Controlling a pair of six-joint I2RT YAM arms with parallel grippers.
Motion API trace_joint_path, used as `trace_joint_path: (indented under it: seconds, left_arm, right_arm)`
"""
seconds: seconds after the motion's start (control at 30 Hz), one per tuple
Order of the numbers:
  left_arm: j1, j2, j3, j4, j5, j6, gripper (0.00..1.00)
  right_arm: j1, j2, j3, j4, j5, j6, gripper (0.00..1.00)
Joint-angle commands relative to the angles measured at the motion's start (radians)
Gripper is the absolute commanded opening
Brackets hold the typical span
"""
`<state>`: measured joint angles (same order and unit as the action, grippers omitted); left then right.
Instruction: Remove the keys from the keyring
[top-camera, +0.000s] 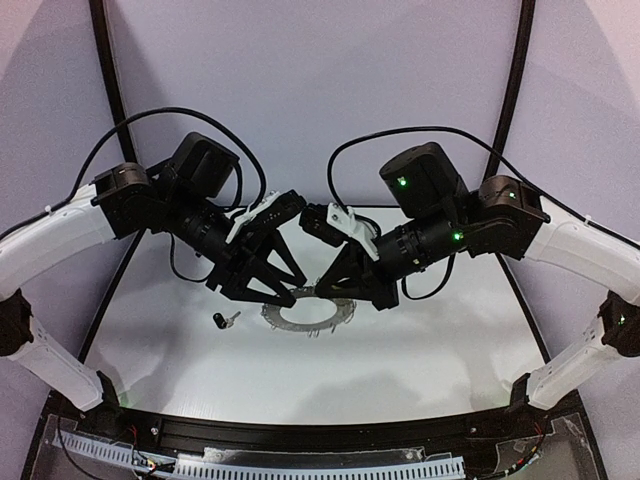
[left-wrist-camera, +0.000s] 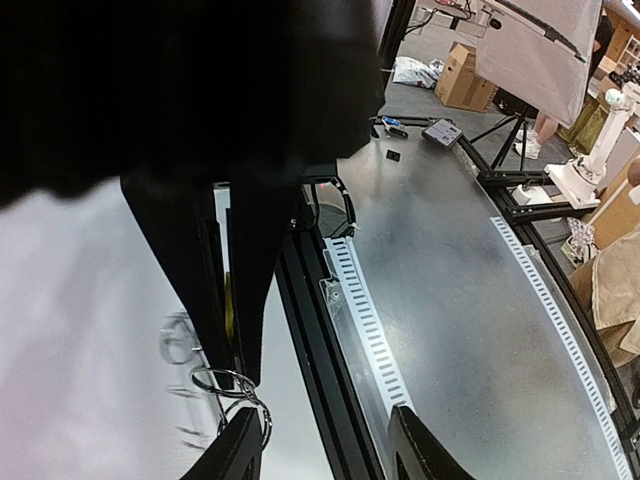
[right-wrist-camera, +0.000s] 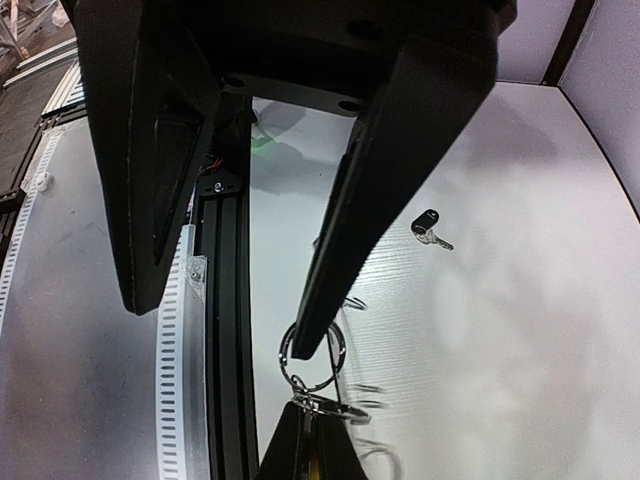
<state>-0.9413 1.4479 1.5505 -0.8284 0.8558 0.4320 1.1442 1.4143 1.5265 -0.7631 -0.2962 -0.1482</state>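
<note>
The grey keyring (top-camera: 310, 314) hangs in the air above mid-table, fringed with wire loops. My right gripper (top-camera: 322, 290) is shut on the yellow-headed key; a yellow sliver shows between its fingers in the left wrist view (left-wrist-camera: 230, 300) and at the bottom of the right wrist view (right-wrist-camera: 312, 435). That key is linked to small wire loops (right-wrist-camera: 312, 350) just over the ring. My left gripper (top-camera: 265, 292) is open, one fingertip (right-wrist-camera: 305, 345) resting against a loop. Its own fingertips (left-wrist-camera: 240, 440) show beside the loops (left-wrist-camera: 232, 388). The black-headed key (top-camera: 225, 320) lies loose on the table left of the ring and also shows in the right wrist view (right-wrist-camera: 428, 224).
A black rail (left-wrist-camera: 320, 330) and a white slotted strip (left-wrist-camera: 365, 320) run along the table's near edge. Beyond it is a grey metal sheet (left-wrist-camera: 470, 300). White tent walls with black poles (top-camera: 108, 90) close in the table's sides and back.
</note>
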Motion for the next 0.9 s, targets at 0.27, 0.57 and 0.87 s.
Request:
trace_joint_path:
  seconds: [0.27, 0.57, 0.87]
  left_arm:
    - [-0.023, 0.017, 0.018, -0.030, -0.119, 0.012, 0.36]
    - [-0.043, 0.016, 0.012, -0.001, -0.169, -0.019, 0.31]
    - [-0.048, 0.008, 0.006, 0.034, -0.179, -0.042, 0.09]
  right_arm:
    - [-0.006, -0.042, 0.023, 0.071, -0.027, 0.059, 0.00]
    - [-0.007, -0.053, 0.018, 0.103, -0.057, 0.088, 0.00]
    - [-0.006, -0.058, 0.009, 0.138, -0.037, 0.127, 0.00]
